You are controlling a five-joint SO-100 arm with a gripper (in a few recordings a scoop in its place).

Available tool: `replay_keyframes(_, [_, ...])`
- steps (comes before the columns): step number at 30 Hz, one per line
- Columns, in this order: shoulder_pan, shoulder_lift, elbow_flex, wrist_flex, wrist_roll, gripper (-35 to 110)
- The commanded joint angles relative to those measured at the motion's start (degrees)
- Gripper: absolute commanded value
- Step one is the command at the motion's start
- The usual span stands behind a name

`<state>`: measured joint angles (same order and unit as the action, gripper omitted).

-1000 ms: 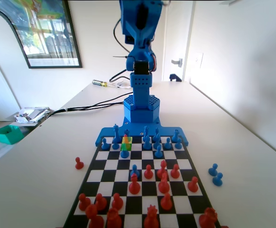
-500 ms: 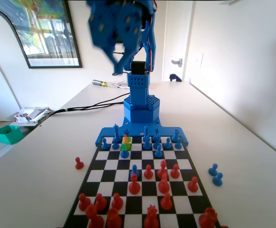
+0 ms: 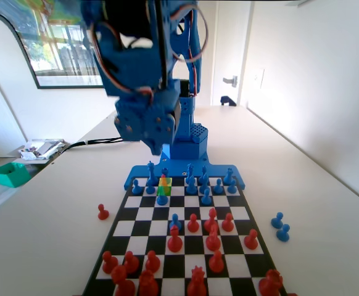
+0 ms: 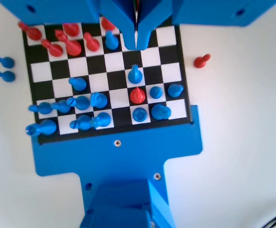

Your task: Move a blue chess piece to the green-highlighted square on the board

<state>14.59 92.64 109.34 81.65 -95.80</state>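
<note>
The green-highlighted square (image 3: 165, 183) lies in the second row from the board's (image 3: 144, 214) far end, left of centre, and a small red piece seems to stand on it. A blue pawn (image 3: 161, 197) stands just in front of it. Several more blue pieces fill the far rows. My gripper (image 3: 156, 147) hangs above the blue rim at the far end, jaws together and holding nothing. In the wrist view the gripper (image 4: 138, 42) points down over the board (image 4: 171, 72), just above a blue pawn (image 4: 134, 73) and a red pawn (image 4: 137, 95).
Red pieces crowd the near rows (image 3: 174, 242). Two blue pawns (image 3: 280, 226) stand off the board on the right, and a red pawn (image 3: 103, 212) on the left. A teal tray (image 3: 10, 174) sits at the table's left edge. Cables run past the arm's base.
The arm has folded down and forward from upright. The gripper, higher up before, now hangs low over the board's far edge. No piece has moved.
</note>
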Motion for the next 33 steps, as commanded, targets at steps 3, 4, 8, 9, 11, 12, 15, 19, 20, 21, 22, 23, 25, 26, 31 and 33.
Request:
replay_keyframes(3, [-1.14, 0.97, 4.48, -5.36, 0.53, 10])
replay_keyframes(4, [-1.41, 0.79, 5.36, -5.8, 0.53, 10])
replay_keyframes(8, [-2.2, 0.35, 6.68, -5.89, 0.18, 11])
replay_keyframes(9, [-2.37, 0.18, 6.94, -6.15, 0.35, 11])
replay_keyframes(11, [-2.81, 0.0, 7.73, -7.03, 0.44, 11])
replay_keyframes(12, [-3.08, -0.09, 8.26, -7.65, 0.44, 11])
replay_keyframes(15, [-3.16, -0.53, 9.67, -9.05, 0.44, 11])
replay_keyframes(19, [-3.16, -1.14, 12.39, -11.95, -0.35, 11])
replay_keyframes(20, [-3.08, -1.41, 12.92, -12.57, -0.44, 11])
replay_keyframes(21, [-2.99, -1.67, 13.1, -12.83, -0.53, 11])
replay_keyframes(22, [-2.81, -2.02, 13.27, -13.01, -0.7, 11])
replay_keyframes(23, [-2.55, -2.29, 13.36, -13.1, -0.97, 12])
replay_keyframes(25, [-2.2, -2.81, 13.36, -13.27, -1.49, 12])
replay_keyframes(26, [-2.02, -2.99, 13.36, -13.62, -1.58, 12])
replay_keyframes(31, [-1.32, -3.43, 13.01, -13.71, -2.64, 12])
replay_keyframes(33, [-0.97, -3.52, 12.83, -13.71, -3.08, 12])
